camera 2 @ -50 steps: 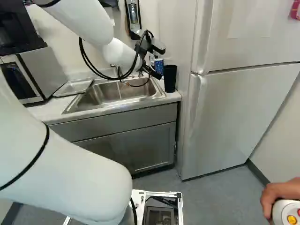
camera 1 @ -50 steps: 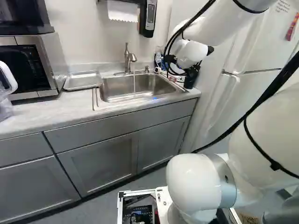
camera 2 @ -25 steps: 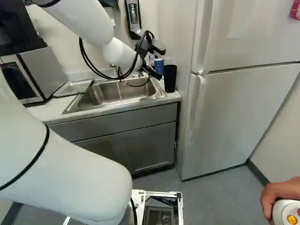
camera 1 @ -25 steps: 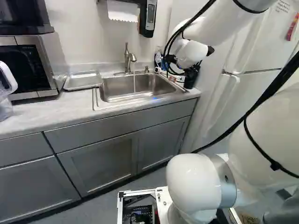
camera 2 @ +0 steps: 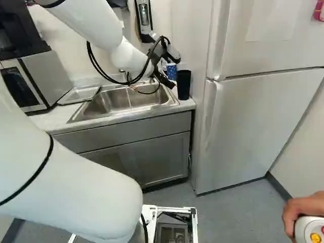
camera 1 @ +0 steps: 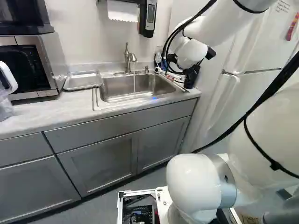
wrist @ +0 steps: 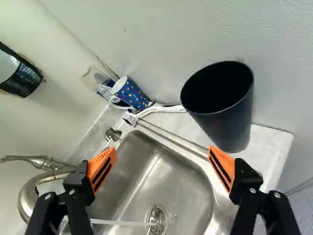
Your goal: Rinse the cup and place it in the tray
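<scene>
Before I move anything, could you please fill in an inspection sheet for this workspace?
Surface: light counter around a metal sink; whether it is wet, I cannot tell.
Job's things: black cup upright beside the sink; metal tray on the counter at the sink's opposite side; water running from the tap.
Clutter: blue dotted cup and a white-handled brush by the sink's back corner.
Gripper: open, nothing held.
Cables: black cables hang along the arm; no snag seen.
Surroundings: microwave beyond the tray; refrigerator next to the counter's cup end.
</scene>
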